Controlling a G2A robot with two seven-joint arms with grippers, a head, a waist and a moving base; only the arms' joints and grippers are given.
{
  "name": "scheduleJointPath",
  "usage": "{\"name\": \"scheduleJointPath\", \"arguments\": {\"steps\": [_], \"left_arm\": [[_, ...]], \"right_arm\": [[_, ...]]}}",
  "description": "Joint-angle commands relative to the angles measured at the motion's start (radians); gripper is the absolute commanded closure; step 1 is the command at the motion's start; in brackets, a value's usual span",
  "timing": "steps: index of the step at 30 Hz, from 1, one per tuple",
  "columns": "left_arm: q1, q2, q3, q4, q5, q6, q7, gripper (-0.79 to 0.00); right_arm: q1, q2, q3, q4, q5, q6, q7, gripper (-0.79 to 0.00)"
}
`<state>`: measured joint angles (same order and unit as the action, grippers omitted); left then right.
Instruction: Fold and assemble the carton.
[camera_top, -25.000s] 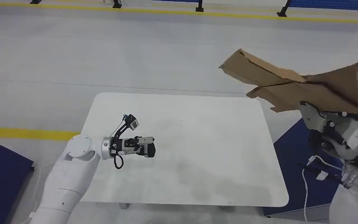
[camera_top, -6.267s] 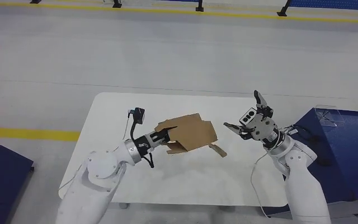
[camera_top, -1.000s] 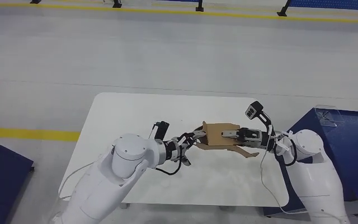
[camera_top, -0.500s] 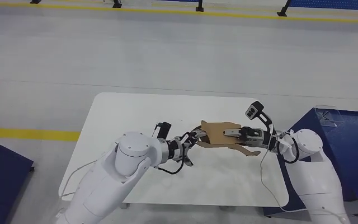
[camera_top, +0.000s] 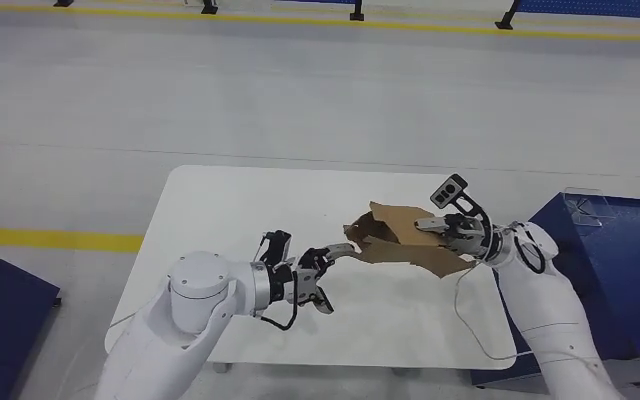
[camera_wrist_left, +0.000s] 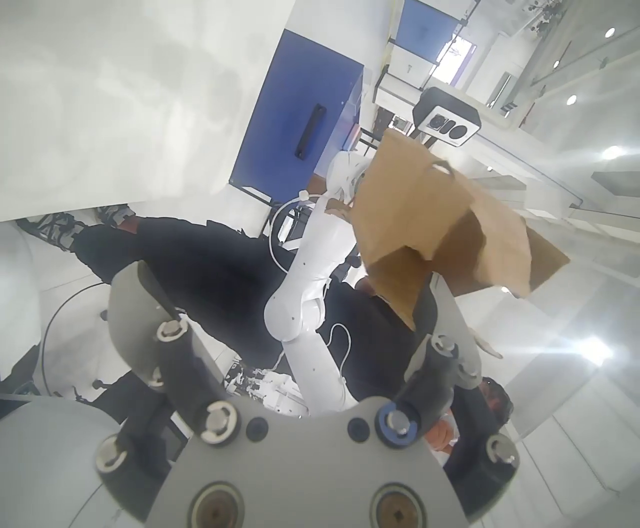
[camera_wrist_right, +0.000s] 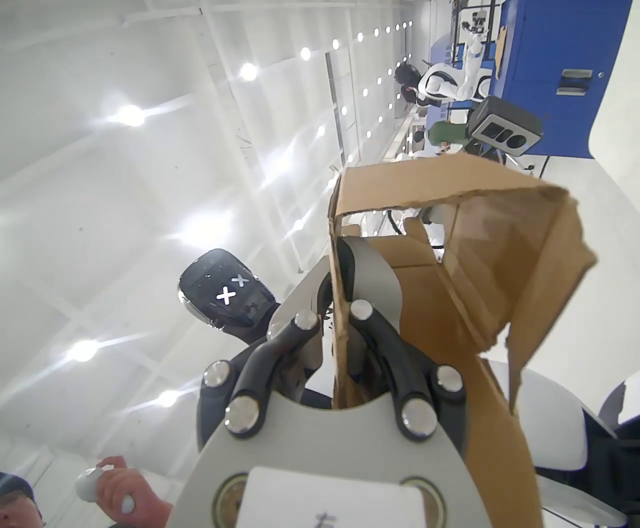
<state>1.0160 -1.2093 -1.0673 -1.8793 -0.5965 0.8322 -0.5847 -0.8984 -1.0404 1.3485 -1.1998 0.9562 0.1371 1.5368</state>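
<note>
Carton (camera_top: 400, 238): hanging above the table (camera_top: 230, 200), right of centre in the top view, partly opened.
Right gripper (camera_wrist_right: 341, 280): clamping one carton wall edge-on.
Left gripper (camera_top: 333, 272): gaping wide, one fingertip lying just beside the carton's left corner.
Technique: in my judgement, the right should be holding steady while the left is pushing along a crease, not mid-panel.
Axis: running left-right across the frame and dipping rightward, with the mouth seemingly facing left.

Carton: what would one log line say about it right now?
carton: partly opened, over table | right gripper: shut on carton wall | left gripper: open, at carton's edge
</note>
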Motion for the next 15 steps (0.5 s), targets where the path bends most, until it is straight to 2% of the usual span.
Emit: {"name": "scheduleJointPath", "arguments": {"steps": [1, 9, 15], "left_arm": [[0.004, 0.003, 0.003, -0.008, 0.016, -0.013, -0.007, -0.785], [0.016, 0.012, 0.009, -0.015, 0.045, -0.060, -0.025, -0.785], [0.052, 0.021, -0.018, -0.046, 0.043, -0.116, -0.039, -0.785]], "right_arm": [[-0.002, 0.000, -0.008, -0.007, 0.019, 0.012, -0.001, 0.000], [-0.019, 0.009, -0.030, -0.045, 0.021, 0.017, -0.001, 0.000], [-0.022, 0.015, -0.035, -0.038, 0.019, 0.003, -0.001, 0.000]]}}
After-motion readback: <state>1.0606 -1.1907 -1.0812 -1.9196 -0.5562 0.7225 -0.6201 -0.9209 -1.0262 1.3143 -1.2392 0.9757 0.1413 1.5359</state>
